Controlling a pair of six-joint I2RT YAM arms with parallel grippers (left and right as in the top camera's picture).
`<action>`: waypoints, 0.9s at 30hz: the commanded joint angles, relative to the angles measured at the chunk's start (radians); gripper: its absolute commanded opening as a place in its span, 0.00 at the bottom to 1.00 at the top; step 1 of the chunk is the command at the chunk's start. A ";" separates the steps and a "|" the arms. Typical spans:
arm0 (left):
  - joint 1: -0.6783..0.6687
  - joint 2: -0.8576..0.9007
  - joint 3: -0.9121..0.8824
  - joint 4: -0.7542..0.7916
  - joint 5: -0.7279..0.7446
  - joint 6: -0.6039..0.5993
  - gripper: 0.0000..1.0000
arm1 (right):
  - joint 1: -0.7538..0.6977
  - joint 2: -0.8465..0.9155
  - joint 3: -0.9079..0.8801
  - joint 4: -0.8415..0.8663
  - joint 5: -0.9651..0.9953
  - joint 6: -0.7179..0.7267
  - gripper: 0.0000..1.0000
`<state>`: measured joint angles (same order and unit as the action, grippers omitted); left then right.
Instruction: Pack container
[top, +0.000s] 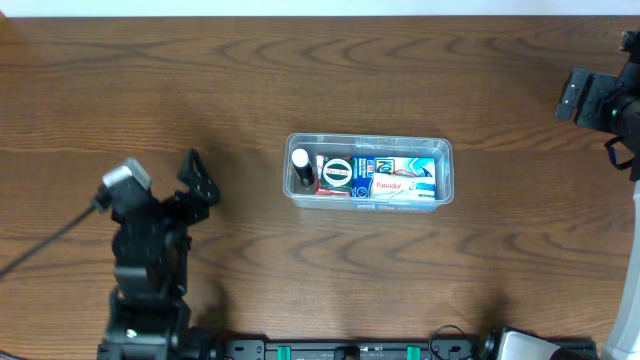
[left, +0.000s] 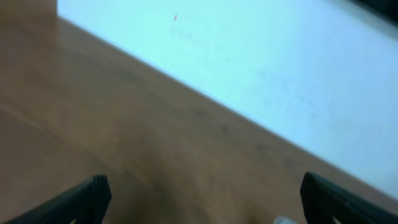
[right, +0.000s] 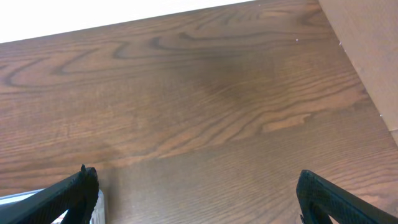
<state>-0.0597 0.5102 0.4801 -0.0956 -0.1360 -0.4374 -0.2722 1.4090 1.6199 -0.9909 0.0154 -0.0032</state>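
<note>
Clear rectangular container, rounded corners, packed with boxes, bottle.

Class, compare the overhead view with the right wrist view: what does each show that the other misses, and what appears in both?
Only the overhead view shows the container already packed, with a white-capped bottle and a Panadol box among the things inside, and the left gripper off to its side. Only the right wrist view shows the right gripper plainly open, fingers wide apart over bare wood, and a tan panel at the upper right. Both show the wooden table.
</note>
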 joint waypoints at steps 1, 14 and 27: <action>0.018 -0.108 -0.146 0.119 0.066 0.010 0.98 | -0.006 0.002 0.002 -0.001 0.004 0.017 0.99; 0.018 -0.290 -0.404 0.269 0.073 0.039 0.98 | -0.006 0.002 0.002 -0.001 0.003 0.017 0.99; 0.018 -0.414 -0.411 0.168 0.072 0.209 0.98 | -0.006 0.002 0.002 -0.001 0.004 0.017 0.99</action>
<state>-0.0467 0.1310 0.0723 0.0994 -0.0734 -0.2928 -0.2722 1.4090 1.6199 -0.9905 0.0158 -0.0032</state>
